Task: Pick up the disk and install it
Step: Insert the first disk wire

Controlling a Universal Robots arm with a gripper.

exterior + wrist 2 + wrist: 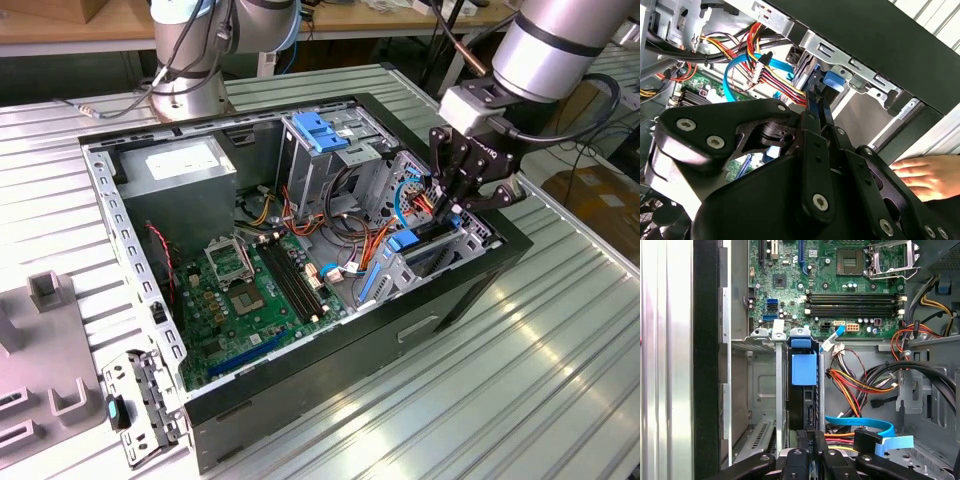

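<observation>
The hand (pixel 452 205) reaches down into the open computer case (pixel 470 275), at the drive cage beside the motherboard (pixel 245 300). Its fingers (pixel 807 442) are clenched on the disk (pixel 803 390), which stands on edge in the cage slot, blue rail uppermost. No writing is legible.

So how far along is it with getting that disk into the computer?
Pickup looks done: the black disk with blue rails stands edge-on in a slot of the grey metal drive cage. In hand: the black tool sits right at its outer end. Left: I can't tell whether it is fully seated.
</observation>
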